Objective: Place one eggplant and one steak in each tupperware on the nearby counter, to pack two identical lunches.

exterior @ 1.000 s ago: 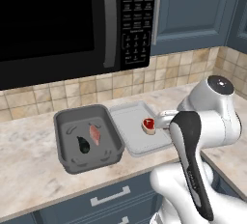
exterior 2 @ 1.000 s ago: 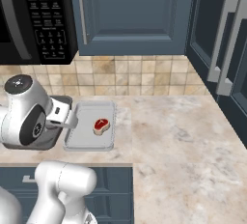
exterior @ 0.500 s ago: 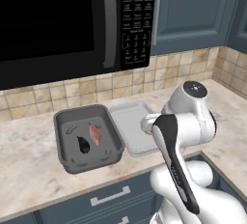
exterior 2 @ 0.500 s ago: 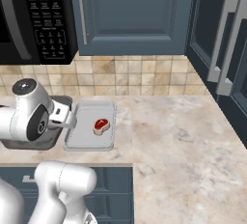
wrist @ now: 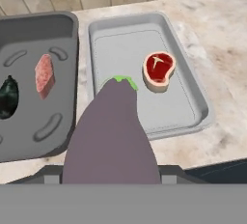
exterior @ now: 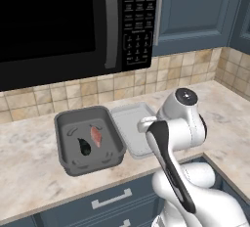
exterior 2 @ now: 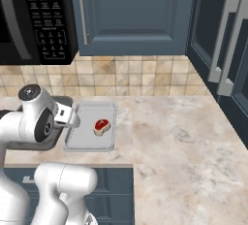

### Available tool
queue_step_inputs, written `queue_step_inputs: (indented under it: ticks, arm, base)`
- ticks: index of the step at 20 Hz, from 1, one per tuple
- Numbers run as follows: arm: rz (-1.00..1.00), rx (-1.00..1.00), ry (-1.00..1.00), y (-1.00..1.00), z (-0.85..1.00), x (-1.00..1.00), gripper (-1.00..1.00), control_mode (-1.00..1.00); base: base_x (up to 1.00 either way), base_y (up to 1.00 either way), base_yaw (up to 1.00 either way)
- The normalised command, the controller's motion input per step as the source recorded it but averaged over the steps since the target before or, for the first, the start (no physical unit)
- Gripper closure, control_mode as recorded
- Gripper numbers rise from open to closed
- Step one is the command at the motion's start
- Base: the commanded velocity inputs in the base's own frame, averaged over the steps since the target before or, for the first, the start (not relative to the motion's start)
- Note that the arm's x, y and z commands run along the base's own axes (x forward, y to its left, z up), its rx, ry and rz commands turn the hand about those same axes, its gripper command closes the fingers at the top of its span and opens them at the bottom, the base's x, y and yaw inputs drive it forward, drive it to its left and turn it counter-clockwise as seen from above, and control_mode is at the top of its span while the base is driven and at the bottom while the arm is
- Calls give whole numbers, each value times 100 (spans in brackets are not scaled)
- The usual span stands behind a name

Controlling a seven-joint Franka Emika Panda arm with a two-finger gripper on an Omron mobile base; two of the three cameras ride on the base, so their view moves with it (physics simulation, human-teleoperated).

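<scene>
My gripper [wrist: 111, 175] is shut on a purple eggplant [wrist: 113, 136] with a green cap, held above the near left part of the pale grey tupperware tray [wrist: 193, 107]. A red steak [wrist: 157, 70] lies in that tray, just past the eggplant's tip. To the left, the dark grey tupperware tub [wrist: 67, 35] holds a pink steak [wrist: 44, 75] and a dark eggplant [wrist: 8, 96]. In the right base view the hand [exterior 2: 71, 119] hangs over the tray's [exterior 2: 87, 144] left side, beside the steak [exterior 2: 101, 126]. Both containers rest on the beige counter [exterior 2: 184, 136].
A black microwave [exterior: 58, 20] hangs over the tub [exterior: 66, 157], with blue-grey cabinets [exterior 2: 135, 10] alongside. A tiled wall backs the counter. Drawer fronts with silver handles [exterior: 111, 199] run below its front edge. Open worktop stretches to the right of the tray.
The arm has swung left over the pale tray, carrying the eggplant; in the left base view it now hides the steak in the tray. The grip has not changed.
</scene>
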Motion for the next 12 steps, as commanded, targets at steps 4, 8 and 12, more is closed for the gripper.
queue_step_inputs:
  ticks: [4, 8, 12]
  arm:
    - [0, 0, -13, 0, -48, 17, 100, -100]
    - [0, 0, -7, 0, -39, 15, 100, -100]
    - [0, 0, -1, -3, -38, 27, 100, -100]
  base:
    - [0, 0, 0]
    - [0, 0, 0]
    - [0, 0, 0]
